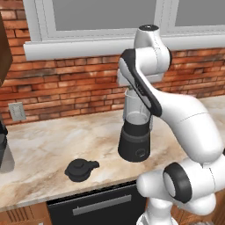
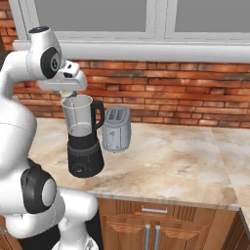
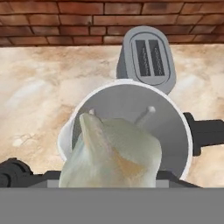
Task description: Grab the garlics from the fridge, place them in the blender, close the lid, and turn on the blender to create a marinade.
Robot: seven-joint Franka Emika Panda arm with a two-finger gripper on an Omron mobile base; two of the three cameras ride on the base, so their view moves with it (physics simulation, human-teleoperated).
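Observation:
The blender [image 1: 136, 132] [image 2: 83, 136] stands uncovered on the marble counter, a clear jar on a black base with its handle to the right. My gripper [image 2: 68, 95] hangs just over the jar's mouth, shut on a cream-white garlic [image 3: 111, 153] [image 2: 66, 93]. In the hand view the garlic covers the fingertips, and the jar's inside [image 3: 162, 131] lies right below it with the blades showing. The black lid [image 1: 81, 169] [image 3: 12, 173] lies flat on the counter to the left of the blender. The fridge is out of view.
A grey toaster [image 2: 116, 128] [image 3: 146, 57] stands just behind and to the right of the blender. A dark appliance [image 1: 4, 151] sits at the counter's far left. The brick wall with an outlet [image 1: 16, 111] runs behind. A brown panel [image 1: 3, 52] shows at the upper left.

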